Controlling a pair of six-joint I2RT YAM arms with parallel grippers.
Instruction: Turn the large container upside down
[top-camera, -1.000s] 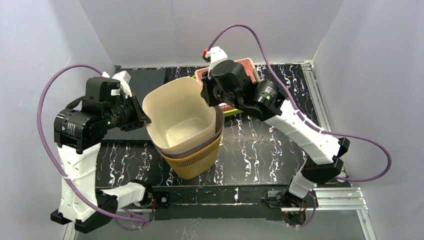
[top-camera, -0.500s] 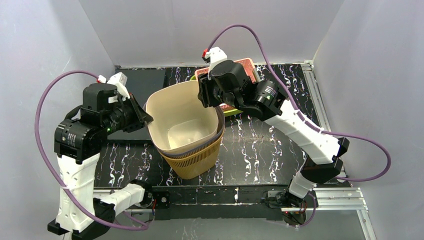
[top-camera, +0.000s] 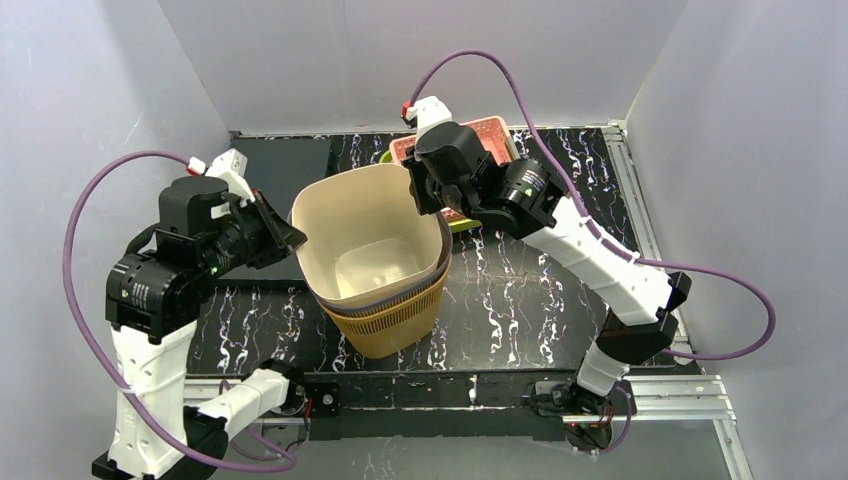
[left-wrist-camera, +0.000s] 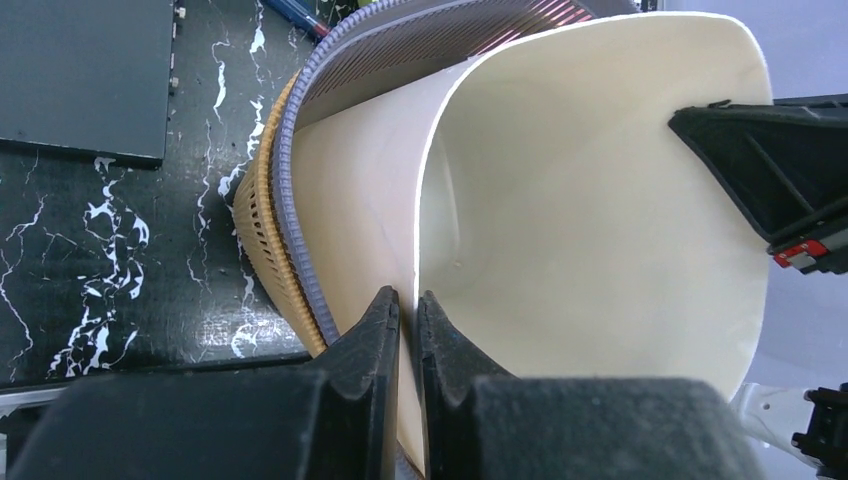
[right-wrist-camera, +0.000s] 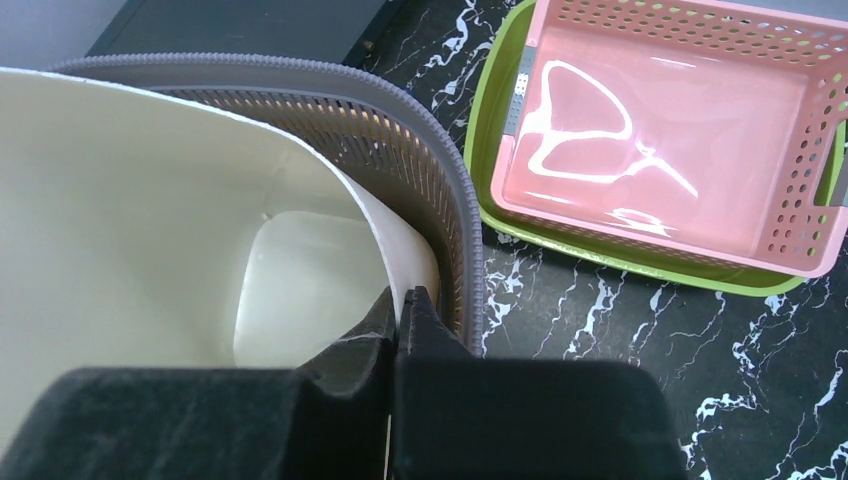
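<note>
The large container (top-camera: 345, 215) is a cream plastic bin, upright with its mouth up. It sits nested inside a grey-rimmed slatted basket (top-camera: 441, 270) and a tan slatted basket (top-camera: 390, 325). My left gripper (top-camera: 296, 238) is shut on the bin's left rim; in the left wrist view the fingers (left-wrist-camera: 408, 300) pinch the thin cream wall (left-wrist-camera: 580, 200). My right gripper (top-camera: 419, 196) is shut on the bin's far right rim; in the right wrist view it (right-wrist-camera: 403, 296) clamps the wall (right-wrist-camera: 150, 200) just inside the grey rim (right-wrist-camera: 440, 150).
A pink perforated basket (top-camera: 492, 135) sits in a green tray (right-wrist-camera: 492, 140) behind the bin on the right. A dark flat panel (top-camera: 285, 160) lies at the back left. A pen tip (left-wrist-camera: 300, 15) shows beside the baskets. Grey walls enclose the marbled black table (top-camera: 520, 290).
The bin's rim has shifted slightly right and down toward the baskets. Both grippers have stayed on the rim. The left arm's upper part has swung a little left.
</note>
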